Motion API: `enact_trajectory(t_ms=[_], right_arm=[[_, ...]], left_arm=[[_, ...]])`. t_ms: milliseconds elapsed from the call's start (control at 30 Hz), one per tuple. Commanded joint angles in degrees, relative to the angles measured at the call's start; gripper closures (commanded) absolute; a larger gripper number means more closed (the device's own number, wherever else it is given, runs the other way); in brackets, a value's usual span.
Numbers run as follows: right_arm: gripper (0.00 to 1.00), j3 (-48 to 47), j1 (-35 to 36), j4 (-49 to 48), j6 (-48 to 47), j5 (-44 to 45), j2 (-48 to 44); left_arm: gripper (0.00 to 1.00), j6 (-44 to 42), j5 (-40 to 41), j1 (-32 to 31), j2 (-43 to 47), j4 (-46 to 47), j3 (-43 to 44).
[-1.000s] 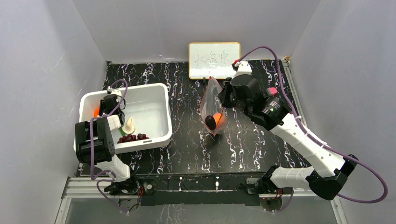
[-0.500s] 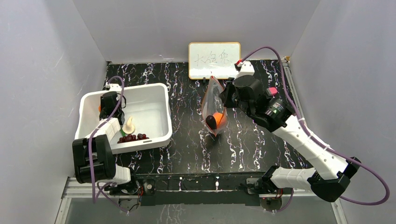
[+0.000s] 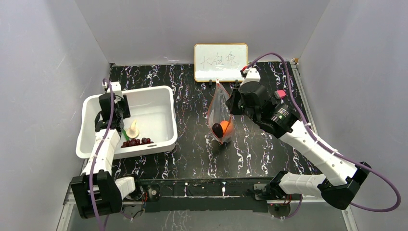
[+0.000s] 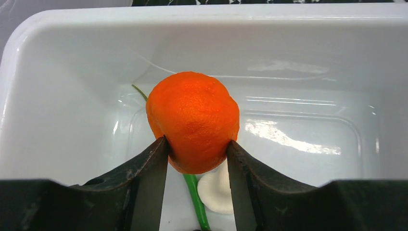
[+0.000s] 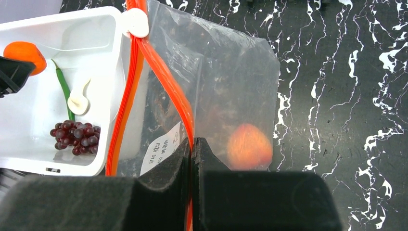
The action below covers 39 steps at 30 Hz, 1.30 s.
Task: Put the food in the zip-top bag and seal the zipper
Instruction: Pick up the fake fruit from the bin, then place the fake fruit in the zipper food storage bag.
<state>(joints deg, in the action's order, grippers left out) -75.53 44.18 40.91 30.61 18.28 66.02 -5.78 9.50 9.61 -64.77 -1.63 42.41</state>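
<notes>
Pinching orange fruit (image 4: pixel 192 122), left gripper (image 4: pixel 197 144) seemingly half-open

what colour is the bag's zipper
Red-orange; the zipper shows best in the right wrist view.

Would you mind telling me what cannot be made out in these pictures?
Top view: the orange is hidden under the left gripper.
Right wrist view: the label on the zip-top bag has print too small to read, its lower edge behind the right gripper.
Inside the bag, the dark piece: too small from above, blurred by plastic in the right wrist view.
</notes>
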Motion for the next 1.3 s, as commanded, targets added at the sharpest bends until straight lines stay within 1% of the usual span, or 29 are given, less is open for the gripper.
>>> enact_trajectory(t_ms=[0,133,200,300,400,467,600,667,833,967,1067,1267], right_arm=[[1.00,-0.02,-0.10,-5.06,1.16,0.68,-0.93],[1.00,0.05,-0.12,-5.29,1.19,1.09,-0.23],[1.00,0.22,-0.08,-5.36,1.20,1.06,0.12],[1.00,0.59,-0.15,-5.91,1.55,0.90,0.66],[1.00,0.70,-0.12,-6.10,1.81,1.23,1.34],[1.00,0.67,-0.15,-6.22,1.95,1.70,1.88],[1.00,0.56,-0.12,-6.51,2.00,2.64,2.85],[1.00,0.60,-0.09,-6.75,2.00,2.97,3.44],[1.00,-0.34,-0.07,-7.12,2.43,2.70,5.45],[1.00,-2.21,-0.15,-6.89,2.84,2.22,7.79],[1.00,-3.20,-0.07,-7.08,3.64,2.11,9.01],[1.00,-4.41,-0.13,-8.27,3.92,2.33,11.50]], left_arm=[[0.77,3.85,-7.87,-0.28,4.74,-8.98,3.36],[0.78,7.43,-11.60,-0.23,8.22,-12.98,5.34],[0.78,9.99,-12.61,-0.29,8.37,-16.47,7.59],[0.78,12.31,-17.44,-0.29,7.91,-19.77,10.47],[0.82,15.52,-20.82,-0.24,7.91,-20.89,11.74],[0.81,17.51,-22.93,-0.29,7.97,-21.45,12.49],[0.82,20.32,-28.02,-0.29,8.52,-22.21,13.34],[0.82,22.14,-31.37,-0.29,8.98,-22.23,13.48],[0.84,27.98,-44.22,-0.29,7.75,-23.84,14.78],[0.85,30.33,-49.90,-0.32,7.77,-23.19,14.57],[0.85,31.77,-51.79,-1.37,8.21,-21.87,14.74],[0.85,37.24,-57.32,-4.18,7.88,-16.32,13.81]])
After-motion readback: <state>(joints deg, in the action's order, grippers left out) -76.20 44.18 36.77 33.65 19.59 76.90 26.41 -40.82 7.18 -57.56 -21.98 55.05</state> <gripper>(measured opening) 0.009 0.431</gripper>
